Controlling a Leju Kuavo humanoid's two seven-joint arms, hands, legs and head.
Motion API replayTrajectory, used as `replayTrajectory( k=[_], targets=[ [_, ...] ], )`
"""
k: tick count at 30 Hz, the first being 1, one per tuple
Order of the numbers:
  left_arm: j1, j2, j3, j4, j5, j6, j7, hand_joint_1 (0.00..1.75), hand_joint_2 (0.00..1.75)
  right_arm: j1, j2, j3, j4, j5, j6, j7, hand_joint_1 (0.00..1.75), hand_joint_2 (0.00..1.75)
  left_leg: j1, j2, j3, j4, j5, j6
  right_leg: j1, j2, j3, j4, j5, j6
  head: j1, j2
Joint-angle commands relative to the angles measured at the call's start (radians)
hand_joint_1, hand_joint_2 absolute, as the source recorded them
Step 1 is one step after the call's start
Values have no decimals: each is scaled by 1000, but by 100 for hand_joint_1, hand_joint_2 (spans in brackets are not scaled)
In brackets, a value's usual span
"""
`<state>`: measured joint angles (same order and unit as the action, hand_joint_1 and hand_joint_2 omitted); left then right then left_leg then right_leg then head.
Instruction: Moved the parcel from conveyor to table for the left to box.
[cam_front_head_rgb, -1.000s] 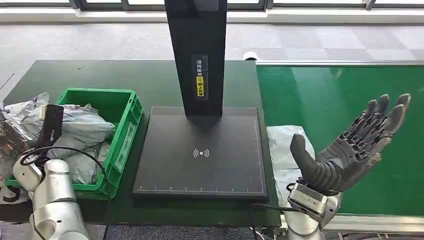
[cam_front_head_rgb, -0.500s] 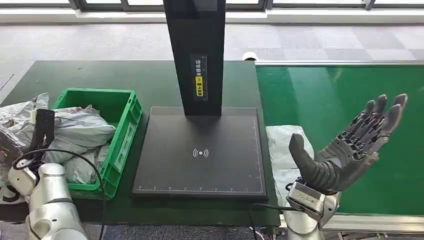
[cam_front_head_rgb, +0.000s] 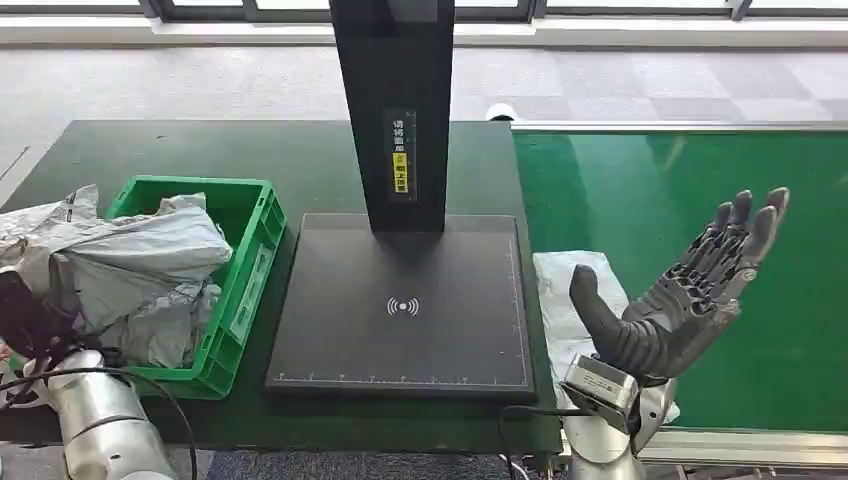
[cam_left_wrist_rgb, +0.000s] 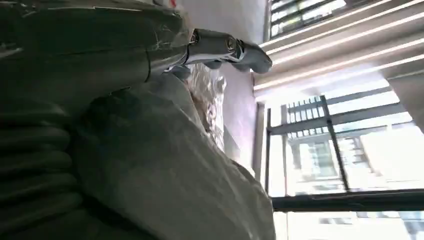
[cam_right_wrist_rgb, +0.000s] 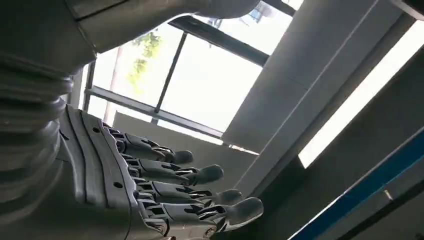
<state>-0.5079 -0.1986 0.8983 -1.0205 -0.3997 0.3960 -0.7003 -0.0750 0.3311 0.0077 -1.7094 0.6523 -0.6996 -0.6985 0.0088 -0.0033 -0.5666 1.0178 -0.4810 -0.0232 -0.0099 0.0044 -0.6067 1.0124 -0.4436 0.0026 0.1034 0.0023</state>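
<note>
A white parcel (cam_front_head_rgb: 563, 290) lies flat at the near left edge of the green conveyor (cam_front_head_rgb: 650, 190), beside the table. My right hand (cam_front_head_rgb: 690, 295) hovers just right of it, palm up, fingers spread, holding nothing; the right wrist view shows those fingers (cam_right_wrist_rgb: 165, 192) straight and apart. At the far left my left hand (cam_front_head_rgb: 22, 312) grips a crumpled grey parcel (cam_front_head_rgb: 140, 262) that hangs over the green box (cam_front_head_rgb: 255, 250). In the left wrist view the grey parcel (cam_left_wrist_rgb: 165, 165) lies against the hand, with a fingertip (cam_left_wrist_rgb: 230, 47) curled over its edge.
A black scanner plate (cam_front_head_rgb: 400, 340) with a tall black column (cam_front_head_rgb: 393, 110) stands mid-table between box and conveyor. More grey parcels (cam_front_head_rgb: 160, 330) fill the green box. The dark green table (cam_front_head_rgb: 200, 150) ends at its front edge near my body.
My left hand has dropped down and to the left, and the grey parcel now bulges higher over the box. My right hand has eased slightly left and lower, still spread.
</note>
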Motion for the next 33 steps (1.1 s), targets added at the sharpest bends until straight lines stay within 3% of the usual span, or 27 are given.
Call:
replayTrajectory(
  k=[1,14,33],
  targets=[
    [166,-40,-415,-249,101,21,2,0,0,-42,18,-96,85,-2,1,0,0,175,0,-2,0,0,0,1,0,-2,1,-1,0,0,0,0],
    [263,-33,-557,-366,163,75,2,0,0,11,18,-92,38,10,1,0,0,175,0,-2,3,-3,0,1,0,-2,3,-3,-1,0,0,0],
    [266,-32,-566,-368,161,82,2,0,0,17,18,-90,31,8,1,0,0,175,0,-1,2,-2,0,1,0,-2,2,-2,-1,0,0,0]
  ],
)
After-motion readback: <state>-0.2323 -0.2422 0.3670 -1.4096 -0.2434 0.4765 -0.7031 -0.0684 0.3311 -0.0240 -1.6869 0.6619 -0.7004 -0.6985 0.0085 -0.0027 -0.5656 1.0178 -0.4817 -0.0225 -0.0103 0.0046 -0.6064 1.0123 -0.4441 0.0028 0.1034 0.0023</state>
